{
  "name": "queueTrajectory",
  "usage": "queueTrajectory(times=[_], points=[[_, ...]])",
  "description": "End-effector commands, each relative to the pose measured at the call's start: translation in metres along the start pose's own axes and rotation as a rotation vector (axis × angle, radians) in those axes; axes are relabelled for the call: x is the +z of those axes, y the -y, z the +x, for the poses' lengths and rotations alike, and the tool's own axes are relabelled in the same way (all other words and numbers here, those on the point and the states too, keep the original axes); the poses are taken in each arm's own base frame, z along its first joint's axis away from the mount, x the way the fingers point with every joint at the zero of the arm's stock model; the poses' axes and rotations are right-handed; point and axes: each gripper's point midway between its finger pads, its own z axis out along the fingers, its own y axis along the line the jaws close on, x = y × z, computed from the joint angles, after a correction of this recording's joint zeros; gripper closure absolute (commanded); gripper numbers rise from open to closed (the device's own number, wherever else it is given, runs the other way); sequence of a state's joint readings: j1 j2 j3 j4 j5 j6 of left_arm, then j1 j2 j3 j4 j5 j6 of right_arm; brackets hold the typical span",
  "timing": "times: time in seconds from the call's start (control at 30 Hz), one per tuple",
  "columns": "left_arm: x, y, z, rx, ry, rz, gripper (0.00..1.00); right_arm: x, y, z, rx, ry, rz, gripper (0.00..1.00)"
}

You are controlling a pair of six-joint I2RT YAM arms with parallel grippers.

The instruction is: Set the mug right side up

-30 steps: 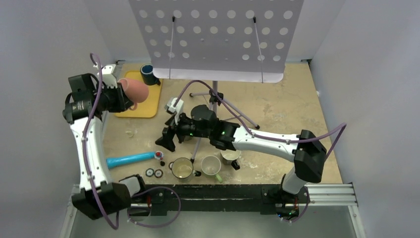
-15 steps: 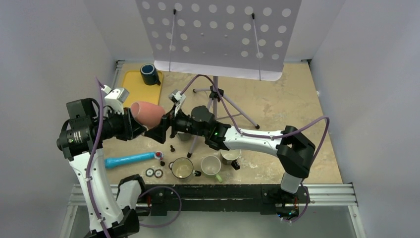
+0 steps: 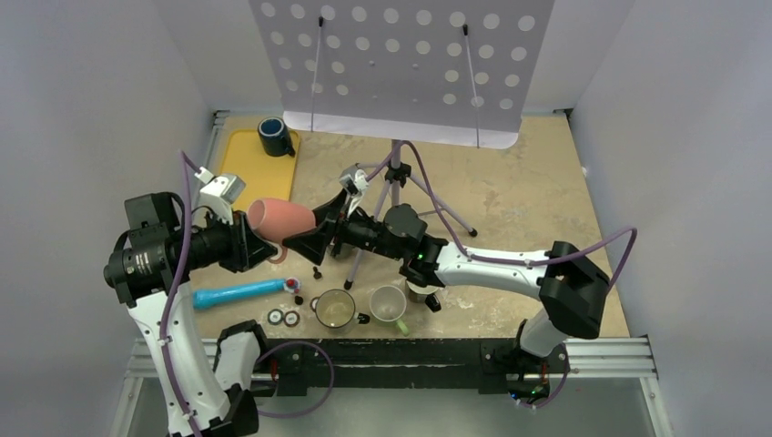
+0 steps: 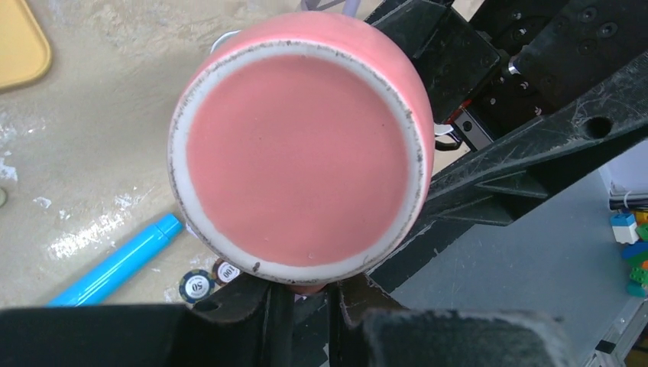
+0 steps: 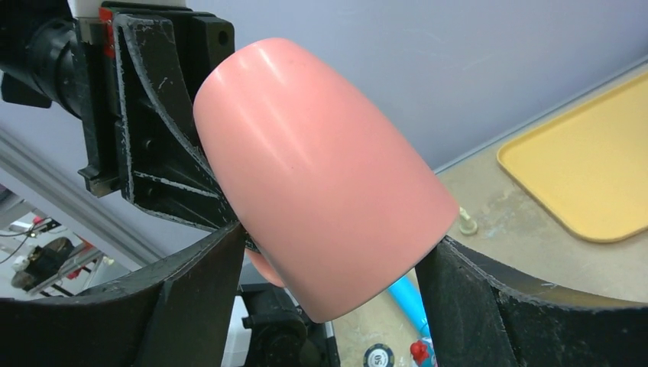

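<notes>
A pink mug (image 3: 282,217) hangs in the air on its side over the table's left part. My left gripper (image 3: 250,241) is shut on its handle. In the left wrist view the mug's flat base (image 4: 298,153) faces the camera and the handle is pinched between the fingers (image 4: 306,294). My right gripper (image 3: 309,238) is open and straddles the mug's other end. In the right wrist view its two fingers (image 5: 332,260) lie along either side of the mug (image 5: 321,199), close to or just touching its wall.
A perforated music stand (image 3: 401,64) on tripod legs (image 3: 428,205) stands at the back. A yellow tray (image 3: 246,173) with a dark blue mug (image 3: 273,137) lies back left. A blue marker (image 3: 238,292), poker chips (image 3: 282,318) and three upright mugs (image 3: 335,309) lie near the front.
My left arm swung the mug from over the tray down toward the table's middle and turned it sideways. My right gripper rose to meet it and now straddles the mug.
</notes>
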State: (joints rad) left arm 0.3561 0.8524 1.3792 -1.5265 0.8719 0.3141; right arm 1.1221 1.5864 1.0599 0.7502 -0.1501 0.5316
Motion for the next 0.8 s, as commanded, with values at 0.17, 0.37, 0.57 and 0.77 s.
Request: queueTrajectory(times=[0.17,0.37,0.57,0.77], points=[[0.005,0.024,-0.004,0.069,0.040,0.192,1.00,0.006,-0.066,-0.066,-0.005,0.213,-0.302,0.59],[0.011,0.007,0.008,0.108,-0.006,0.145,0.94,0.006,-0.061,-0.064,-0.157,0.182,-0.189,1.00],[0.015,-0.024,0.015,0.127,-0.050,0.001,0.41,0.011,-0.024,-0.040,-0.279,0.040,-0.025,1.00],[-0.006,-0.092,0.011,0.162,-0.095,-0.400,0.00,0.008,0.013,-0.005,-0.445,-0.204,0.141,1.00]])
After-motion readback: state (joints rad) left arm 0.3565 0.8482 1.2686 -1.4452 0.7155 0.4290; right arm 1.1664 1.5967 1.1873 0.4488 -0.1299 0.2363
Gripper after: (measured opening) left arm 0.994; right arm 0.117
